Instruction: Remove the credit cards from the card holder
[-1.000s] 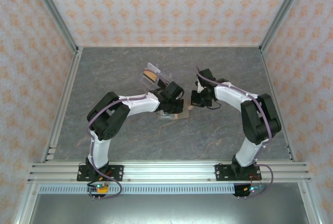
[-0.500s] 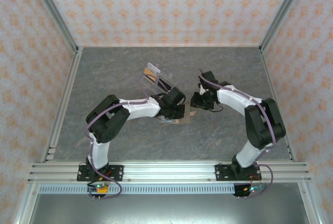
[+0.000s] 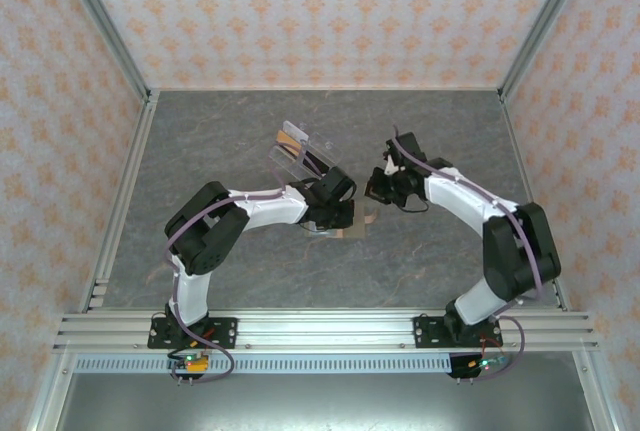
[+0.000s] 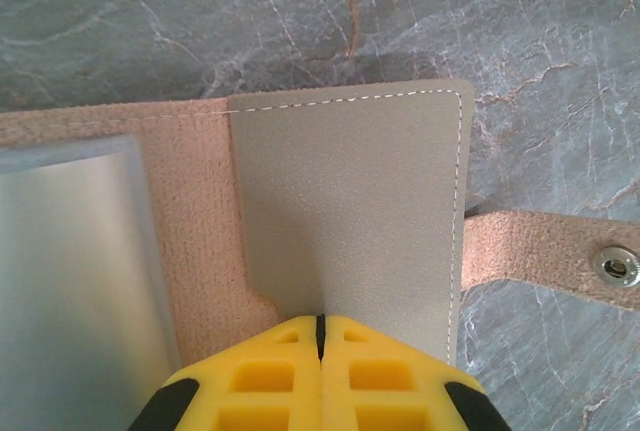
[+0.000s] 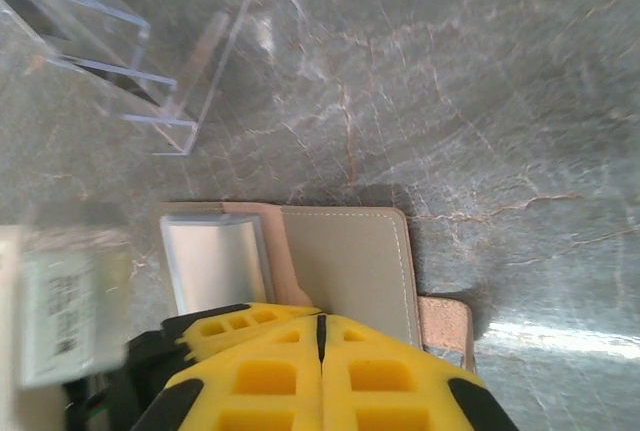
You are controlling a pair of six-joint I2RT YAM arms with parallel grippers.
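The card holder (image 4: 350, 211) is a tan leather fold-out wallet with a grey stitched pocket and a snap strap (image 4: 560, 256). It lies open on the table (image 3: 352, 229). A pale grey-blue card or sleeve (image 4: 70, 281) fills its left half (image 5: 215, 261). My left gripper (image 4: 320, 319) is shut, its yellow tips over the middle of the grey pocket (image 3: 336, 213). My right gripper (image 5: 320, 319) is shut too, with nothing between the tips. It hovers by the far corner, just right of the left fingers (image 5: 240, 323), at the holder's right side (image 3: 376, 191).
A clear plastic slotted stand (image 3: 297, 148) sits behind the wallet, holding a tan-orange piece and a black one; it also appears in the right wrist view (image 5: 130, 61). Grey marbled table (image 3: 250, 121) lies all round, with patterned walls at the back and sides.
The left gripper moved a little toward me over the wallet, then held still. The right arm's elbow swung out to the right while its gripper stayed by the wallet's right edge.
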